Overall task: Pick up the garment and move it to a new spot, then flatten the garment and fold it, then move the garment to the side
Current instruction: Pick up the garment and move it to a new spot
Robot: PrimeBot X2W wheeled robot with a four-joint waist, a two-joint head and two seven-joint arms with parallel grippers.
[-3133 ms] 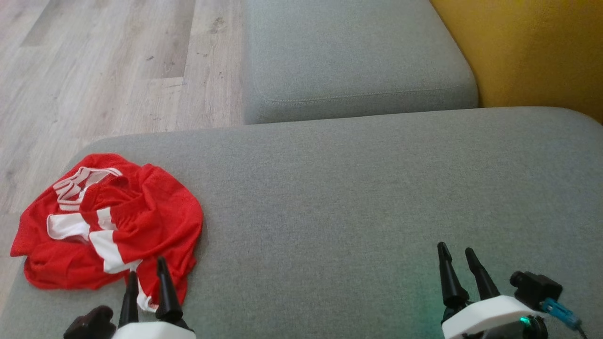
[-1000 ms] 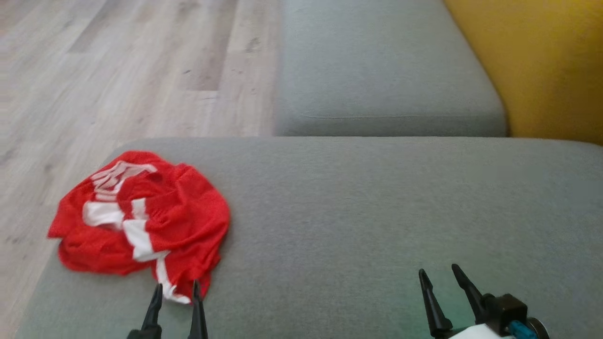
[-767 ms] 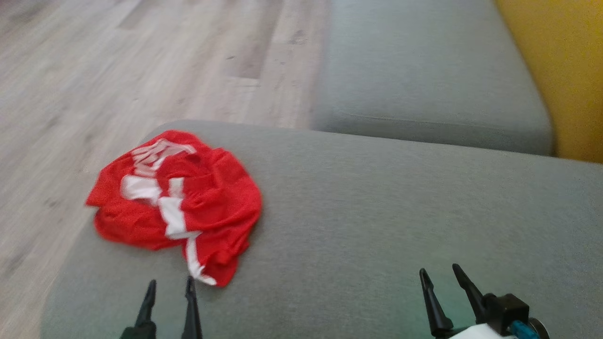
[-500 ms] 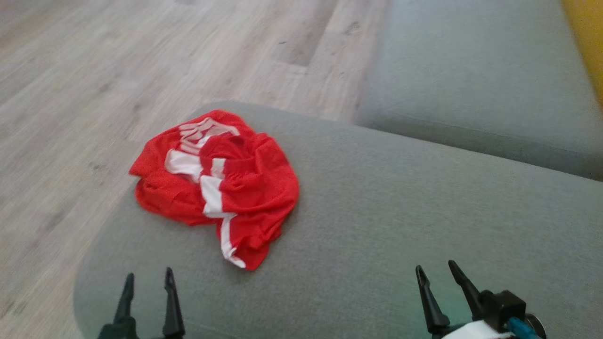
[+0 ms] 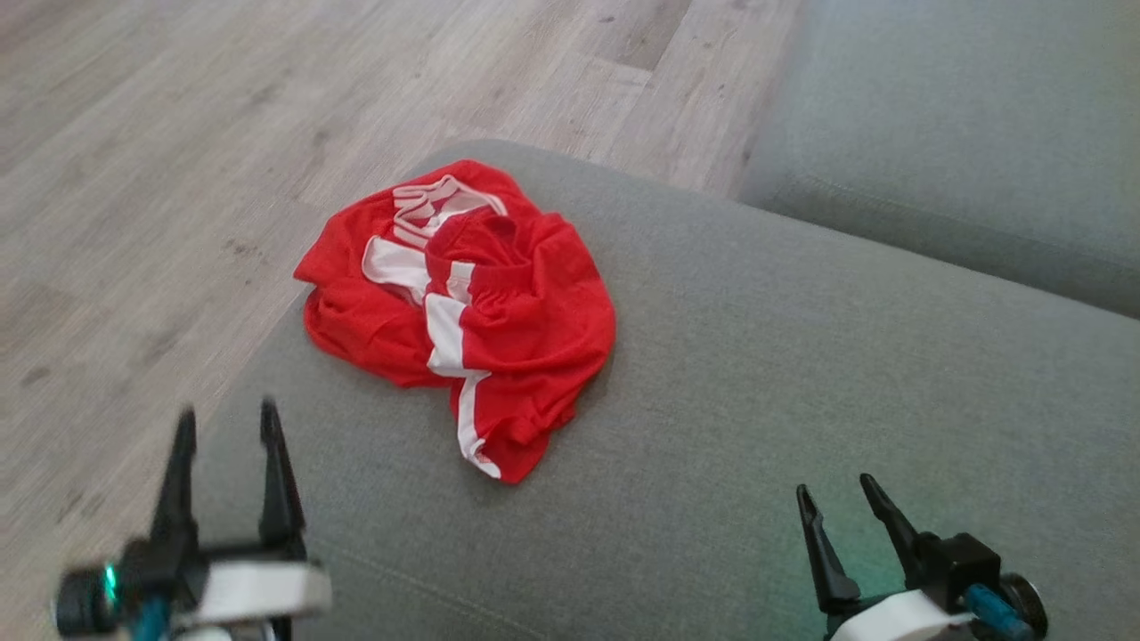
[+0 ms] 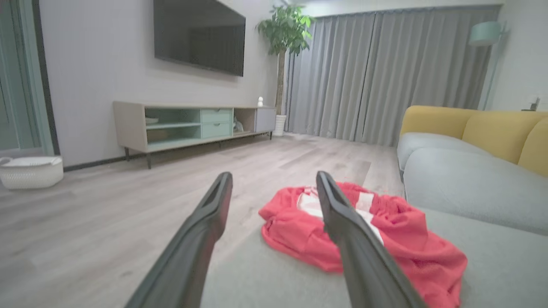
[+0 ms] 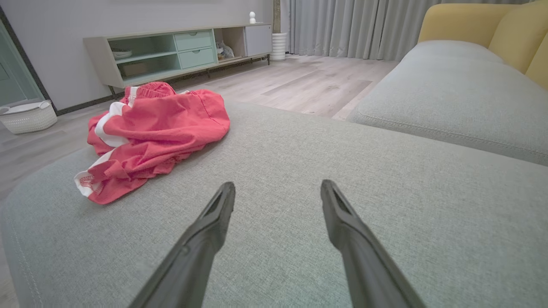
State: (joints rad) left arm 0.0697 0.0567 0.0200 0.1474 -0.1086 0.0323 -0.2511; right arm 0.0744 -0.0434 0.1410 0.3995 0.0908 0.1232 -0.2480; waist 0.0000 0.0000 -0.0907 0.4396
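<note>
**Red garment lies crumpled on the cushion, not yet picked up**

A broad grey seat cushion (image 5: 802, 383) takes up the lower right of the head view, and pale wood floor (image 5: 178, 133) spreads across the upper left. Just left of centre, at the cushion's edge, the red garment (image 5: 517, 329) with white stripes lies in a loose heap. At lower left the left gripper (image 5: 226, 411) is empty, its fingers spread wide, near the garment but clear of it. At lower right the right gripper (image 5: 834, 485) is also parted and empty, well apart from the cloth. The pickup appears to be the step in hand. The next move likely calls for the left gripper to reach onto the heap and close on a raised fold.
</note>
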